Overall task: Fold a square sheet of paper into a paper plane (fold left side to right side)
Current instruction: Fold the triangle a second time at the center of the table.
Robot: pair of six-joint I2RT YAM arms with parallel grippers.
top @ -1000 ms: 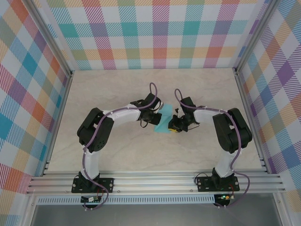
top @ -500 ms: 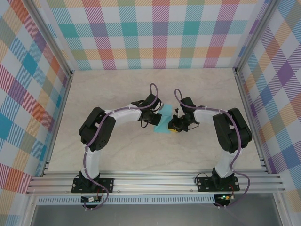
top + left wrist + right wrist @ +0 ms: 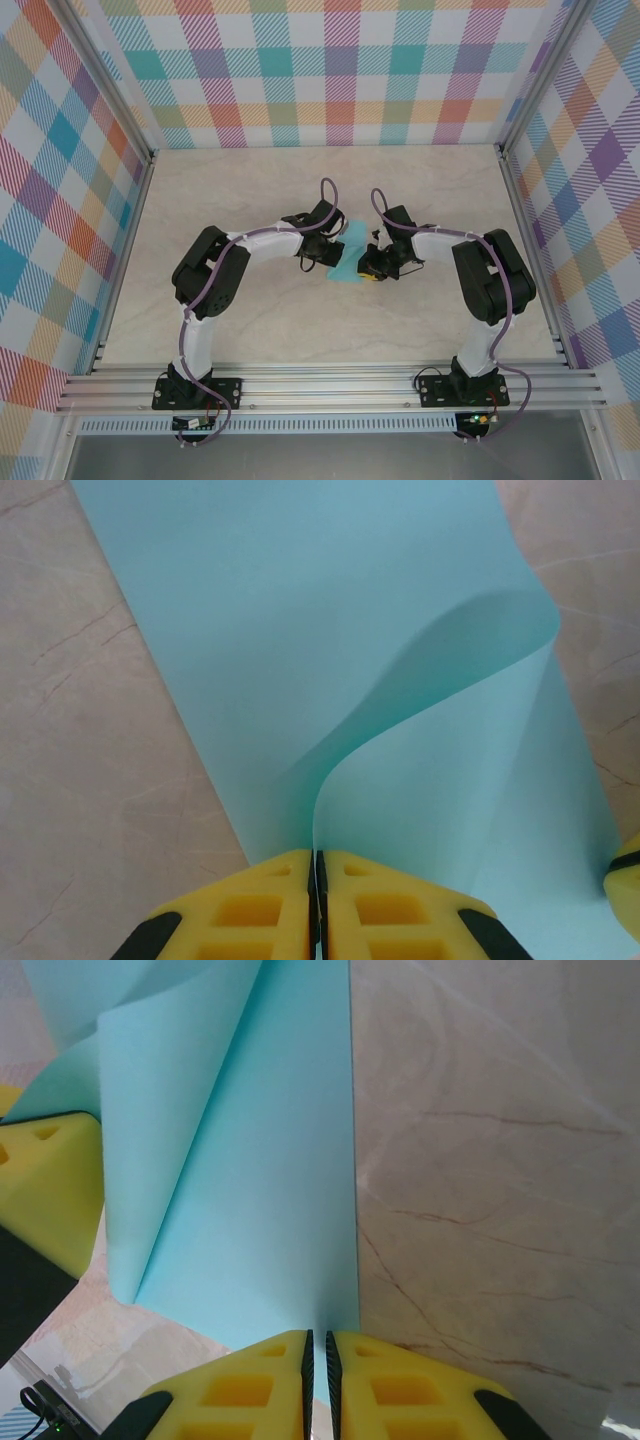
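Both arms are reaching in toward the middle of the table, and the turquoise is right there between them. The left gripper (image 3: 316,866) has its yellow fingers (image 3: 250,900) pressed almost together, with only a thin edge of the square sheet of paper (image 3: 300,630) caught in the slit. That is a firm pinch. Ahead of this gripper the sheet stretches away flat over the marbled tabletop (image 3: 80,730). From the jaws, one layer lifts and curls over to the gripper's right in a smooth, rounded bend with no sharp crease in it. Bare table shows to the gripper's left and far right. A sliver of another yellow finger (image 3: 628,868) peeks in at the low right edge.

The right gripper (image 3: 320,1346) tells a different story: its jaws are slightly open over the paper and not holding it. A straight edge of the sheet runs directly ahead of its fingertips, with open tabletop to the gripper's right. To its left a layer stands up and rolls away in a loose fold, and a yellow finger (image 3: 40,1190) sits just beyond that curl.

From above, the sheet is a small turquoise patch between the two grippers, which face each other with the patch touching both. Plaid walls (image 3: 340,80) ring the table.
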